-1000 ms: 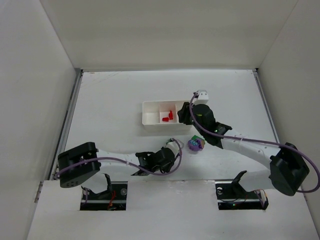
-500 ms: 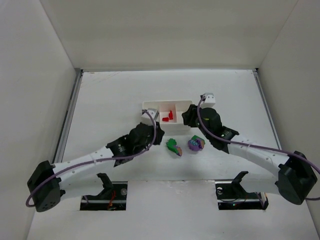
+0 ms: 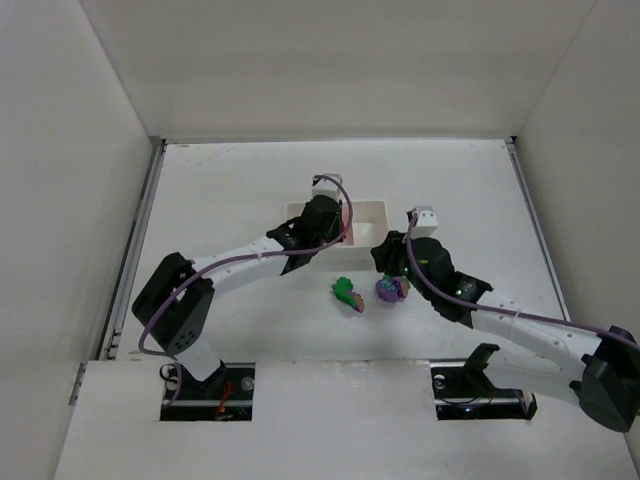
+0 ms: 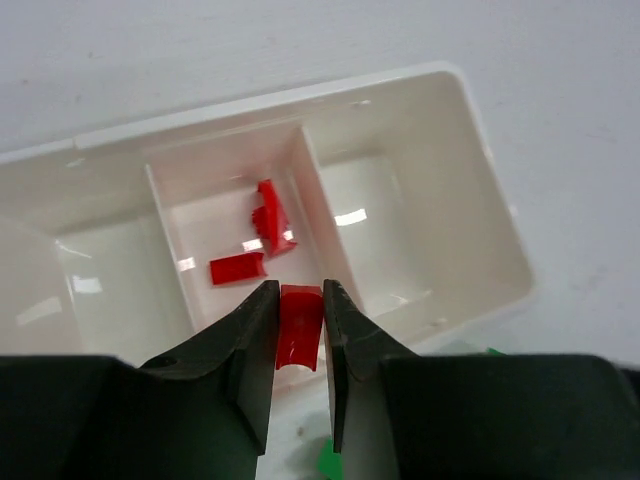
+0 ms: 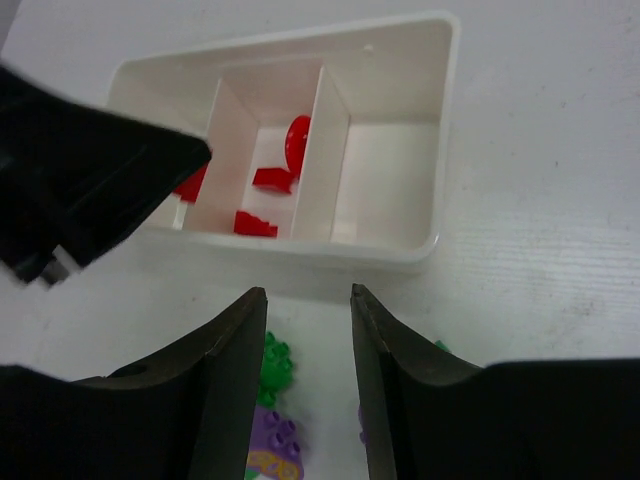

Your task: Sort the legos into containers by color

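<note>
My left gripper (image 4: 298, 292) is shut on a small red lego (image 4: 298, 328) and holds it over the near wall of the white tray (image 4: 492, 175), at its middle compartment. Three red legos (image 4: 268, 218) lie in that compartment; the right one is empty. From above, the left gripper (image 3: 325, 215) covers the tray's middle (image 3: 372, 205). My right gripper (image 5: 306, 293) is open and empty, just in front of the tray (image 5: 446, 130), over a green lego (image 5: 272, 365) and a purple one (image 5: 268, 440). It also shows in the top view (image 3: 385, 262).
On the table in front of the tray lie a green and purple clump (image 3: 347, 293) and a purple piece (image 3: 390, 289). White walls enclose the table on three sides. The left gripper's dark body (image 5: 80, 190) crowds the tray's left side in the right wrist view.
My left arm has swung from the table's near edge up to the tray, carrying the red lego. My right gripper has drawn back from the tray toward the loose pieces.
</note>
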`<state>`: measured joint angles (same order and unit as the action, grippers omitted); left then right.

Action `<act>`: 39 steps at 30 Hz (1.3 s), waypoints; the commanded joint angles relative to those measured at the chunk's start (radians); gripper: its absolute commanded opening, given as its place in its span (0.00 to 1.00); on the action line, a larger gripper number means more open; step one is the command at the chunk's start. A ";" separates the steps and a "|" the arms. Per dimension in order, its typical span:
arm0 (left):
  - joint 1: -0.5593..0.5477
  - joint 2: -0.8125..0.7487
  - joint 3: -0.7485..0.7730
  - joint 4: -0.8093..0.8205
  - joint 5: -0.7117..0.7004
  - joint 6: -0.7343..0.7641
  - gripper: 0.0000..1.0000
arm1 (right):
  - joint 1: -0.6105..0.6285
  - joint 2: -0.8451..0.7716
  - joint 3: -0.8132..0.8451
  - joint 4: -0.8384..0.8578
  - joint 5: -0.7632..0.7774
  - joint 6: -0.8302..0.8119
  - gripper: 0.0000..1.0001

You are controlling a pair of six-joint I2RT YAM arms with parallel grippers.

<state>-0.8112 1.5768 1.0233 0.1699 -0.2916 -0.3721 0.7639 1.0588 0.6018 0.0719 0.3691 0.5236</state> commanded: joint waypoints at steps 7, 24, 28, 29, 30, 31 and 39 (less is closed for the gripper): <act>0.048 0.130 0.147 0.011 0.008 0.048 0.23 | 0.130 -0.080 -0.017 -0.144 0.002 -0.002 0.48; 0.059 -0.121 -0.023 -0.006 0.025 -0.071 0.50 | 0.432 0.016 0.018 -0.345 0.036 0.023 0.75; 0.073 -0.259 -0.136 -0.067 0.035 -0.172 0.50 | 0.424 0.131 0.049 -0.340 0.022 0.013 0.75; 0.079 -0.293 -0.164 -0.085 0.042 -0.197 0.49 | 0.420 0.156 0.056 -0.334 0.021 0.012 0.75; 0.085 -0.328 -0.195 -0.107 0.049 -0.224 0.49 | 0.418 0.177 0.062 -0.321 0.021 0.009 0.75; 0.092 -0.359 -0.222 -0.128 0.060 -0.247 0.49 | 0.415 0.203 0.065 -0.299 0.021 0.004 0.74; 0.125 -0.515 -0.396 -0.270 0.129 -0.367 0.48 | 0.343 0.368 0.093 -0.173 0.034 -0.014 0.72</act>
<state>-0.6926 1.1122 0.6655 -0.0292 -0.2050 -0.6643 1.1248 1.3998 0.6502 -0.1970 0.3882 0.5243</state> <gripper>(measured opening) 0.487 0.722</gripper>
